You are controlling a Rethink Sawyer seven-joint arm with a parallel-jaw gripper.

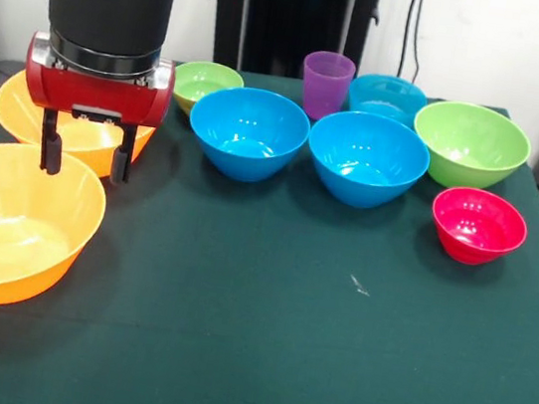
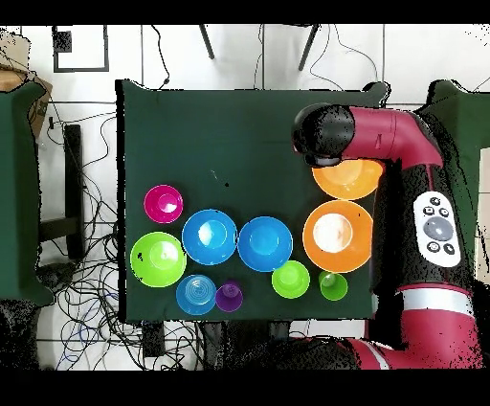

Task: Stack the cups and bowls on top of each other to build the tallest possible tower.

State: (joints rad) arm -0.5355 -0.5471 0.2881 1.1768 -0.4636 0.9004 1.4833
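My gripper (image 1: 85, 154) hangs open with nothing between its fingers, over the far rim of the near orange bowl (image 1: 15, 227), just in front of the second orange bowl (image 1: 17, 106). Every bowl and cup stands apart on the table, and no tower shows. Two blue bowls (image 1: 247, 131) (image 1: 367, 158) sit mid-table. Behind them stand the purple cup (image 1: 326, 84), a teal bowl (image 1: 388, 96) and a small lime bowl (image 1: 206, 83). A large lime bowl (image 1: 471, 142) and a red-pink bowl (image 1: 478, 224) are at the right. In the overhead view a green cup (image 2: 333, 285) stands by the orange bowl (image 2: 337, 235), and the arm (image 2: 330, 132) hides my gripper.
The table (image 1: 260, 341) is covered in dark green cloth, and a small white fleck (image 1: 359, 286) lies on it. Cables and chair legs surround the table (image 2: 239, 124) in the overhead view.
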